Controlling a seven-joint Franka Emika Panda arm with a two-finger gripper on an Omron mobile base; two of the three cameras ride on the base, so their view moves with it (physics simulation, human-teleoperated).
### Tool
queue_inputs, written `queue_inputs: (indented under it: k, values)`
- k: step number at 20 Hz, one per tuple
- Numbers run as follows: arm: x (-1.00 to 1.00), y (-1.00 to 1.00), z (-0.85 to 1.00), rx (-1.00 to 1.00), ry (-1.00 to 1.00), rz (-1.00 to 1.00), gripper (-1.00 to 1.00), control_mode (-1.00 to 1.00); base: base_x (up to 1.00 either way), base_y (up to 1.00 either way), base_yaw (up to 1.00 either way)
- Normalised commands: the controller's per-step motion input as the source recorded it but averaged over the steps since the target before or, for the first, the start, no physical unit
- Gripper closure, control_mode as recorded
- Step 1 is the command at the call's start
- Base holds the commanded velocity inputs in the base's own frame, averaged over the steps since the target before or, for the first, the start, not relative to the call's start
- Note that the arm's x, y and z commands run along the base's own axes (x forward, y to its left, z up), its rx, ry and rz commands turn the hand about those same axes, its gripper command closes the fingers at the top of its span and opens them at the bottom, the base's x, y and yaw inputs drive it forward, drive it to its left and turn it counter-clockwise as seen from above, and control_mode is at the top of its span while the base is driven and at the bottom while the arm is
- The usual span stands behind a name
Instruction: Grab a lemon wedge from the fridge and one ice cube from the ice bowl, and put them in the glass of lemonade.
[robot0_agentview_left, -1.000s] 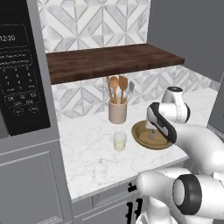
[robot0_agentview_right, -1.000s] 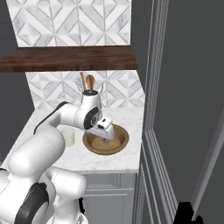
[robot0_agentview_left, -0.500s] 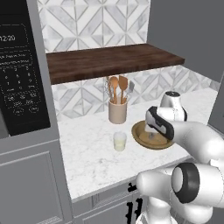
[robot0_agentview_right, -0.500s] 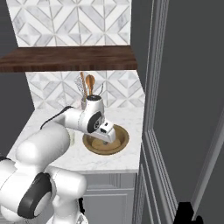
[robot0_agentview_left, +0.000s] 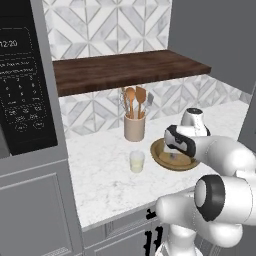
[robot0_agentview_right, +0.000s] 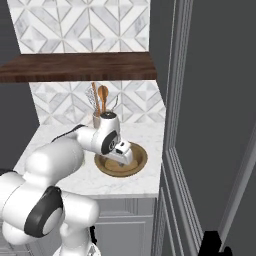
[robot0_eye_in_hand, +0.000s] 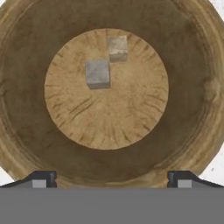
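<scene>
Gripper (robot0_eye_in_hand: 112, 179) sits directly over the ice bowl (robot0_eye_in_hand: 26, 144), pointing down into it; jaws spread wide, nothing between them. Both finger tips (robot0_eye_in_hand: 43, 179) show at the near rim of the bowl in the hand view.

Key relation: two ice cubes rest on the bowl's flat floor, ahead of the gripper and off its centre line. The nearer ice cube (robot0_eye_in_hand: 97, 73) lies slightly toward the finger tip seen on the left; the second cube (robot0_eye_in_hand: 117, 47) is farther on, corner-close to the first, whether touching cannot be told. Judgement: gripper must advance toward the far side of the bowl floor and descend to straddle one cube only.

Cubes are pale grey-tan, blocky, roughly square-topped, no clear long axis.

Left of the bowl on the marble counter (robot0_agentview_left: 105, 185) stands the glass of lemonade (robot0_agentview_left: 137, 161), near but apart. Behind the bowl: tan crock (robot0_agentview_left: 134, 127) with wooden spoons.
</scene>
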Motion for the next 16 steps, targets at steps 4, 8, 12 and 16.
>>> queue_inputs:
  k: [4, 8, 12, 16]
  values:
    - [0.18, 0.00, -0.18, 0.00, -0.02, 0.00, -1.00, -1.00, 0.00, 0.00, 0.00]
    - [0.21, 0.00, -0.16, 0.00, -0.01, 0.00, -1.00, -1.00, 0.00, 0.00, 0.00]
    - [0.26, -0.02, -0.13, 0.00, 0.00, 0.00, -1.00, -1.00, 0.00, 0.00, 0.00]
    - [0.26, -0.05, -0.12, 0.00, 0.00, 0.00, -1.00, -1.00, 0.00, 0.00, 0.00]
